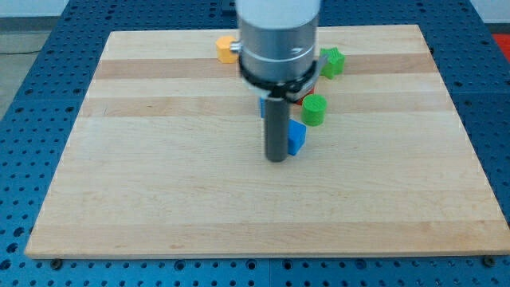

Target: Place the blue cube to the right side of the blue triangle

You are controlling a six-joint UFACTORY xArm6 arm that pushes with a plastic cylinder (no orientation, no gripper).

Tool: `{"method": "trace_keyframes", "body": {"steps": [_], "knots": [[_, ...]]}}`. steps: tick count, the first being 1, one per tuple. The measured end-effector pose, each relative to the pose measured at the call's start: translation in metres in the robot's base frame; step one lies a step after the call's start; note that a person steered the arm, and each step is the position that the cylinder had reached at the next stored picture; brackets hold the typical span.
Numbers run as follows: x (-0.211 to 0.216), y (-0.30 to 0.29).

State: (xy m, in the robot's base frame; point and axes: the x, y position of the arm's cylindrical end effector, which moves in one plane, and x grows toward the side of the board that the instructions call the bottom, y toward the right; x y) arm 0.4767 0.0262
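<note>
My tip point(276, 158) rests on the wooden board point(159, 191) near its middle. A blue block point(296, 137) lies against the tip's right side, partly hidden by the rod; its shape is hard to make out. A second blue block point(261, 107) shows only as a sliver at the rod's left, just above, mostly hidden by the arm. I cannot tell which one is the cube and which the triangle.
A green cylinder-like block point(314, 109) sits right of the rod. A green star-like block point(332, 62) lies toward the view's top. An orange block point(227, 49) peeks out left of the arm. A red block point(308, 93) is mostly hidden under the arm.
</note>
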Motion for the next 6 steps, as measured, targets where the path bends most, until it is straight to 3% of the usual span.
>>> {"method": "trace_keyframes", "body": {"steps": [1,4,6], "knots": [[-0.02,0.018],[-0.019,0.064],[-0.04,0.059]]}}
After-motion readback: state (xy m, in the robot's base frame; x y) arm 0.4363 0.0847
